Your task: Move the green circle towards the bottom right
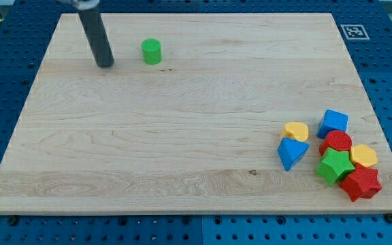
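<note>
Nearest the camera, at the view's bottom right, a cluster of blocks rests on the wooden worktop point(182, 150): a red star point(361, 184), a green star point(335, 167), a yellow hexagon point(363, 156), a red block point(336, 142) of rounded outline, a blue cube-like block point(333, 123), a yellow rounded block point(296, 131) and a blue wedge-shaped block point(291, 152). Most of these touch or nearly touch their neighbours. At the view's top left stands the green circle point(152, 52), alone and well apart from the cluster. My tip point(105, 64) rests on the board near the circle, on its left and slightly lower in the view, with a visible gap between them. The arm carries no pincer, only the dark rod, so nothing is held or clamped.

Judged hazards: from its present place the tip would drive the circle mainly rightward, or even upward toward the board's top edge, rather than diagonally down; it probably needs to go round to the circle's upper-left side first. A round block touched off-centre tends to slip sideways off the rod, so the line of push may drift and need correcting. A fiducial marker point(354, 30) sits at the top right corner. Pushing too far risks striking the cluster and scattering its blocks toward the worktop's edge.
</note>
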